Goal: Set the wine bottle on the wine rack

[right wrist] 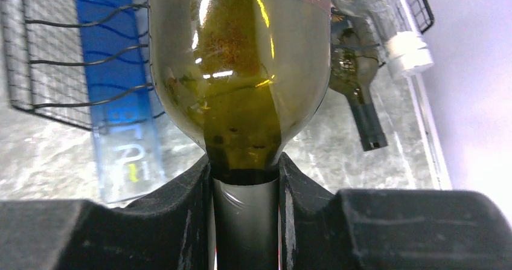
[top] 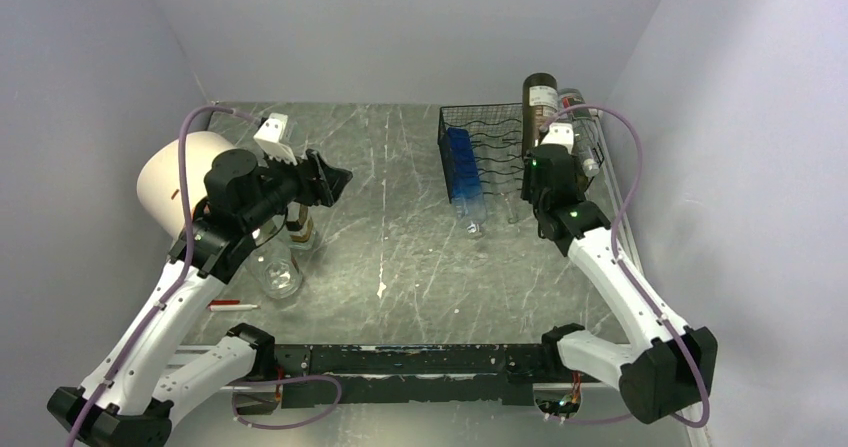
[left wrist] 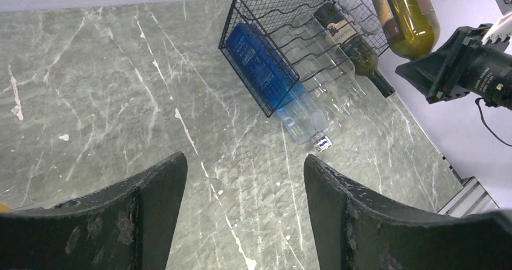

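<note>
Twin white-shelled robot arms are wearing black joints and lilac cabling.

At lower left of the overhead view, the left arm (top: 150, 327) is showing white links between black motor housings. At lower right, the right arm (top: 620, 277) is glowing with small green lights (top: 573, 212). Lilac cables (top: 181, 167) are looping along both arms, and the left gripper (left wrist: 241, 161) is showing grey scuffs on its black fingers (left wrist: 151, 191).

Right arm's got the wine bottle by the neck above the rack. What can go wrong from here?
1. The right jaws pinch only the thin neck of the wine bottle; its heavy body may swing or slip.
2. The wine rack already holds a blue bottle, a dark bottle and clear bottles, so the held one may knock them or snag a wire going in.
3. Nothing visibly fixes the rack to the table; a push may slide it.
</note>
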`<action>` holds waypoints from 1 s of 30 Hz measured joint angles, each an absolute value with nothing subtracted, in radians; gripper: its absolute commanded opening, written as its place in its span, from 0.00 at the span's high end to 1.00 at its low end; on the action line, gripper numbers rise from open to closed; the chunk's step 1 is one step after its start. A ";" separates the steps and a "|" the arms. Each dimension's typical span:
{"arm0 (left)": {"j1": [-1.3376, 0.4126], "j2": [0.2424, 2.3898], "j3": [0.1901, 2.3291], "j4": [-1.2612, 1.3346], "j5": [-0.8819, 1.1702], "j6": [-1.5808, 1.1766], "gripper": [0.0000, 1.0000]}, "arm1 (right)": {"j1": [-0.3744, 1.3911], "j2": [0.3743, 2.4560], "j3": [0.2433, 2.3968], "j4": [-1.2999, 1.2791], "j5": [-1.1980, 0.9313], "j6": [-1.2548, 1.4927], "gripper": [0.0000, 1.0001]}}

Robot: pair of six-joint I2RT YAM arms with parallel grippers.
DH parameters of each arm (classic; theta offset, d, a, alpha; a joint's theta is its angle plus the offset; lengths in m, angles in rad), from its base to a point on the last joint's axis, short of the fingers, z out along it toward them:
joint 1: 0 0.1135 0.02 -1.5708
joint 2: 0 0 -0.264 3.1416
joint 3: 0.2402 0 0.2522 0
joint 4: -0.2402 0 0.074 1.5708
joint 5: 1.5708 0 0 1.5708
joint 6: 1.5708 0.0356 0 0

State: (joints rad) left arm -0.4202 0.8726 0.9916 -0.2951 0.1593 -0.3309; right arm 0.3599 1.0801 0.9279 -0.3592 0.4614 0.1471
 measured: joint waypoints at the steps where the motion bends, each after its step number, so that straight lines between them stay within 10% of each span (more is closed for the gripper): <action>1: -0.420 0.875 0.992 -0.295 0.162 -0.331 0.25 | 0.339 1.092 0.932 -0.364 0.461 0.138 1.00; 25: -0.420 0.915 0.992 -0.327 0.186 -0.329 0.26 | 0.021 1.427 1.039 -0.363 0.074 -0.040 1.00; 30: -0.420 0.915 0.992 -0.329 0.186 -0.329 0.26 | 0.019 1.456 1.059 -0.356 0.059 -0.077 0.79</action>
State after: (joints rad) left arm -0.4202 0.9146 0.9920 -0.3290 0.1860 -0.3290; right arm 0.0189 1.4563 1.0592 -0.3561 0.0593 -0.0772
